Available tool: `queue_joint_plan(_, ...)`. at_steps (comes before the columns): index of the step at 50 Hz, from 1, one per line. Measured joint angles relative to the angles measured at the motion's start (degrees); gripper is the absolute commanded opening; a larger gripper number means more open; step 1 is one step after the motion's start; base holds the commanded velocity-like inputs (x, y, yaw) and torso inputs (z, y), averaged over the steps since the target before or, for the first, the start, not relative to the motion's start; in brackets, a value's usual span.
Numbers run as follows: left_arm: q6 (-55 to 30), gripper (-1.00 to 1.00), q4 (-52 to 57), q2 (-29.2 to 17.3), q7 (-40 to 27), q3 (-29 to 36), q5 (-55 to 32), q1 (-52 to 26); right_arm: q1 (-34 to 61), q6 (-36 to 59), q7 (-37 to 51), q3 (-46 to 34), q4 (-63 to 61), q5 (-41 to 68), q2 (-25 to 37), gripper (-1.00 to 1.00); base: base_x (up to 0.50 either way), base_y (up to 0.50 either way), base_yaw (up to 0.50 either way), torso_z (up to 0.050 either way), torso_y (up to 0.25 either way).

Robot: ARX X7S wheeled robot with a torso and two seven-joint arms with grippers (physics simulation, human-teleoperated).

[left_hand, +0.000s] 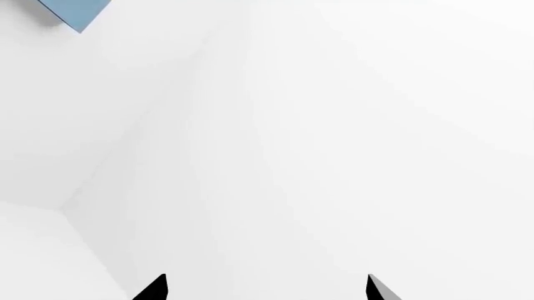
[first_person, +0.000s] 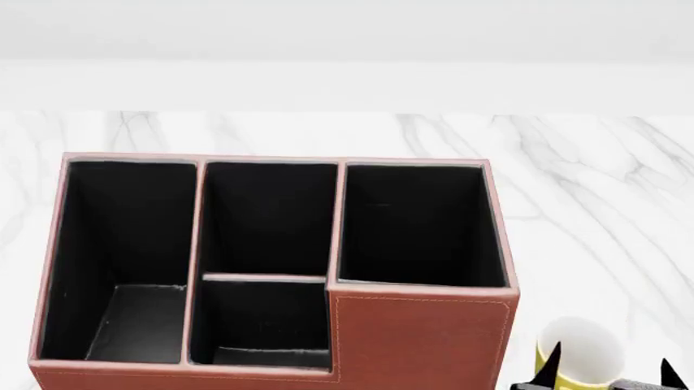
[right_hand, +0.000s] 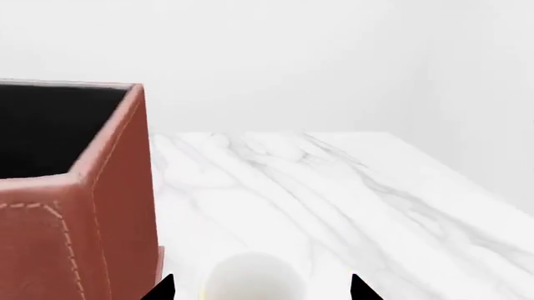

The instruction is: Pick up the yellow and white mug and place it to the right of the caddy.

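The reddish-brown caddy [first_person: 418, 337] with black-lined compartments fills the middle of the head view, and its corner shows in the right wrist view [right_hand: 79, 212]. The yellow and white mug [first_person: 580, 348] stands just right of the caddy's front corner, white rim up, with a strip of yellow below. My right gripper [first_person: 612, 366] is open, with one black fingertip on each side of the mug and a gap to both. The right wrist view shows the mug's white rim [right_hand: 252, 279] between the spread tips of the right gripper [right_hand: 261, 287]. My left gripper [left_hand: 265, 287] is open and empty, and is out of the head view.
The white marble table [first_person: 607, 203] stretches right of and behind the caddy, and its far right edge shows in the right wrist view [right_hand: 467, 181]. A white wall stands behind. A blue corner [left_hand: 75, 11] shows in the left wrist view against plain white surfaces.
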Motion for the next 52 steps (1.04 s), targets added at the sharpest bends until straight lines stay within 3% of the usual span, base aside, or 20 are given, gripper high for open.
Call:
queue_joint_plan(18, -0.3, 1.0, 0.0, -0.6, -0.4, 0.6, 0.4, 0.0, 1.6, -0.1, 7.3, 1.5, -15.1, -7.2, 8.7, 1.0, 0.0, 0.0, 0.0, 0.0, 0.0)
queue_joint_plan(52, -0.7, 1.0, 0.0, -1.5, -1.0, 1.4, 1.0, 0.0, 3.2, 1.1, 13.7, 4.2, -32.6, -14.9, 17.9, 1.0, 0.0, 0.0, 0.0, 0.0, 0.0)
